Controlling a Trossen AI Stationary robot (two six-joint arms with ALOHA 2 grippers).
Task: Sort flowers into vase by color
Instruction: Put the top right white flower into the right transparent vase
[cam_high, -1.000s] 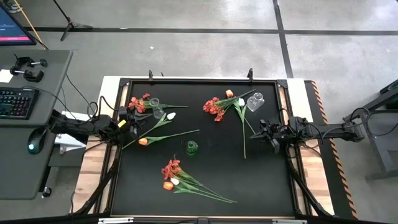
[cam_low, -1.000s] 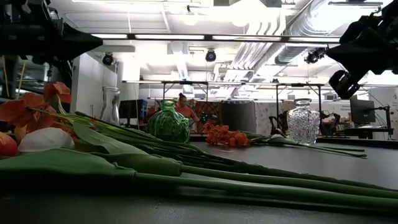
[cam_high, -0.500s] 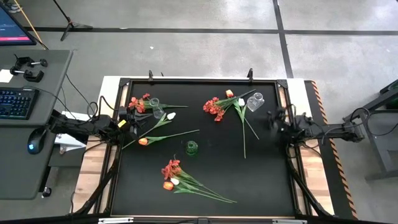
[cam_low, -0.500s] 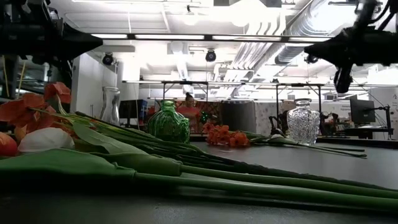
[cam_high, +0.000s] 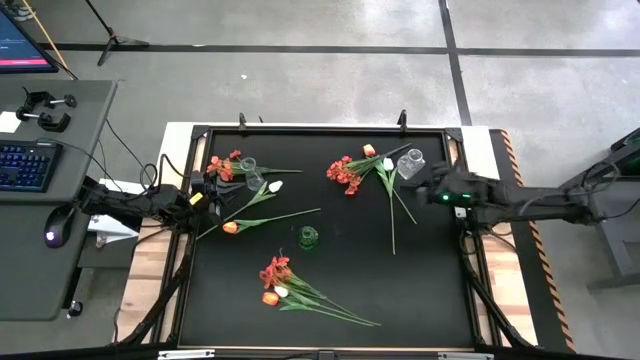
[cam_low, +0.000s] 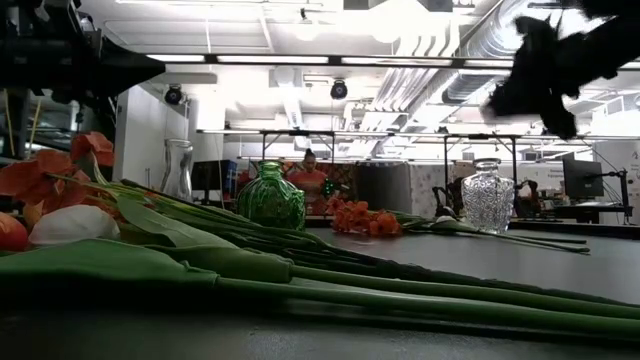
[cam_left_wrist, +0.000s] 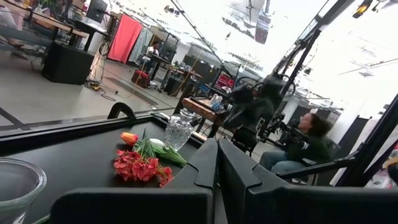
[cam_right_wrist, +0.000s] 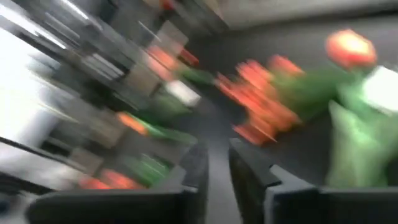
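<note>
Right hand (cam_high: 428, 188) raised beside the clear vase (cam_high: 410, 163) at the tabletop's (cam_high: 430, 280) far right, fingers slightly apart, empty. Left hand (cam_high: 200, 196) shut at left edge. Flowers (cam_high: 352, 172) lying scattered — three bunches.

Overhead camera: looks straight down on the whole black table (cam_high: 330, 250), with surrounding floor and a desk at the left edge. Low camera: sits at table-top height among flower stems close to the lens, facing level across the surface toward the room behind; it shares the green vase (cam_low: 271, 197) and the clear cut-glass vase (cam_low: 487, 197) with the overhead view. Left wrist camera: looks forward over its own fingers (cam_left_wrist: 211, 168), low and across the table, sharing the clear cut-glass vase and the red blossoms (cam_left_wrist: 138, 167) beside it. Right wrist camera: close above the flowers, motion-blurred, facing the same cluster.
</note>
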